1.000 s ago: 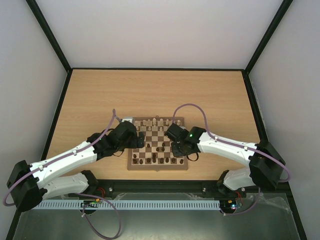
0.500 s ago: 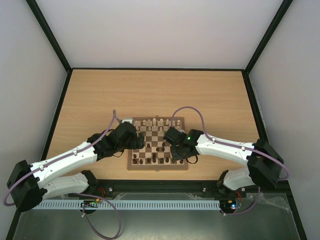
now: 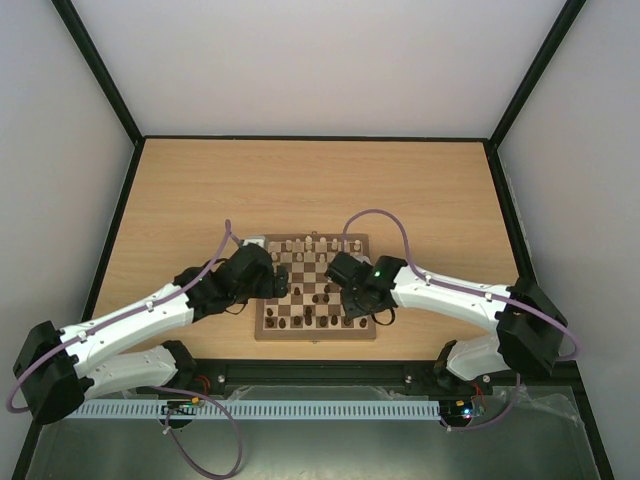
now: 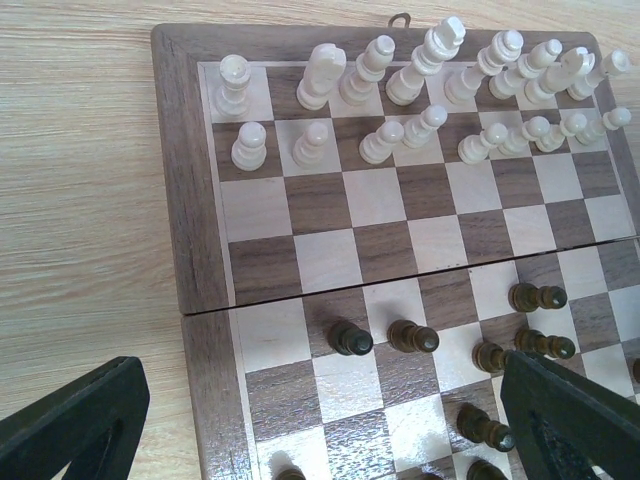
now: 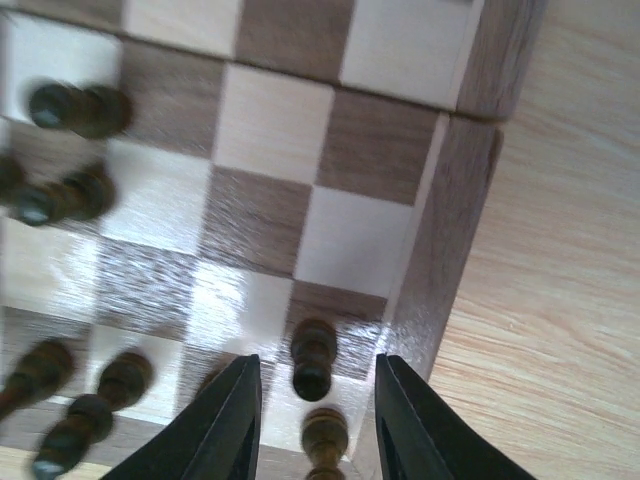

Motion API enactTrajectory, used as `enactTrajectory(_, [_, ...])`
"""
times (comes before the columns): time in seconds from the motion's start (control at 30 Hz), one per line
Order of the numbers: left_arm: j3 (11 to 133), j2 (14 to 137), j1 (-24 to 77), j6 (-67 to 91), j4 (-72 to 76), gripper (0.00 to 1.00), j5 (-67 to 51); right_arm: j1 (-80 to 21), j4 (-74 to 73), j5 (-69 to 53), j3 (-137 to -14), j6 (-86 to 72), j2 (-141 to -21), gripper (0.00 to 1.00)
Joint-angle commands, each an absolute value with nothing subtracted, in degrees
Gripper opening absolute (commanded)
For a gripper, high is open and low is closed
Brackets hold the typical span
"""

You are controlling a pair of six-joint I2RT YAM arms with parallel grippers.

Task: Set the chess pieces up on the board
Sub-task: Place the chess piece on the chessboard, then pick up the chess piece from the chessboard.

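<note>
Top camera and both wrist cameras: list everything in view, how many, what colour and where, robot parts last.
board: one, light and dark brown checks, on the table's near middle.
pale chess pieces: about sixteen, cream, two rows along the board's far side.
dark chess pieces: too bunched to count, dark brown, scattered over the near half.
table: one, light wood, under everything.
purple cables: two, one along each arm.
left gripper: one, black, wide open above the board's left edge.
right gripper: one, black, slightly open around one dark piece by the right edge, not touching.
</note>
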State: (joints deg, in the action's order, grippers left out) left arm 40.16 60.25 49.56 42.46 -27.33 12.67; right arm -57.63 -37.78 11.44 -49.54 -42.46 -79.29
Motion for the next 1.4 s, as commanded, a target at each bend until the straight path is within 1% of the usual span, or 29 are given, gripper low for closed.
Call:
enactTrajectory(0.0, [39.6, 59.1, 49.3, 42.5, -27.2, 1.00, 13.1, -58.1, -41.8, 13.6, -55.7, -40.6, -80.5, 0.34])
enactTrajectory(0.2, [39.2, 57.0, 49.2, 43.4, -28.1, 1.00, 13.5, -58.5, -38.7, 10.2, -59.4, -38.1, -84.7, 0.35])
enactTrajectory(0.57, [38.7, 53.1, 49.2, 44.8, -30.4, 1.00, 14.6, -58.5, -36.2, 11.7, -64.8, -34.9, -93.2, 0.35])
enactTrajectory(0.6, [38.5, 52.9, 49.2, 44.8, -30.6, 1.00, 14.7, -58.5, -36.0, 11.8, -65.3, -34.7, -93.8, 0.36])
enactTrajectory(0.7, [38.2, 52.2, 49.2, 45.0, -30.8, 0.99, 14.8, -58.5, -36.3, 12.7, -66.3, -34.3, -94.8, 0.41])
enactTrajectory(0.8, [38.0, 51.9, 49.3, 45.1, -30.7, 1.00, 14.9, -58.1, -36.1, 12.6, -67.0, -33.8, -95.8, 0.42])
enactTrajectory(0.9, [38.0, 51.9, 49.2, 45.1, -30.6, 1.00, 14.9, -57.7, -35.6, 12.4, -67.4, -33.3, -96.9, 0.41])
enactTrajectory(1.1, [38.1, 51.6, 49.2, 45.0, -30.6, 0.99, 14.9, -56.9, -34.8, 12.2, -67.5, -32.8, -97.8, 0.34])
enactTrajectory(1.27, [38.0, 51.5, 49.2, 45.0, -30.5, 0.99, 14.9, -55.9, -34.0, 11.9, -67.2, -32.2, -98.0, 0.33])
enactTrajectory(1.37, [38.0, 51.6, 49.2, 45.0, -30.4, 0.99, 14.9, -55.5, -33.4, 11.4, -67.2, -31.9, -98.4, 0.31])
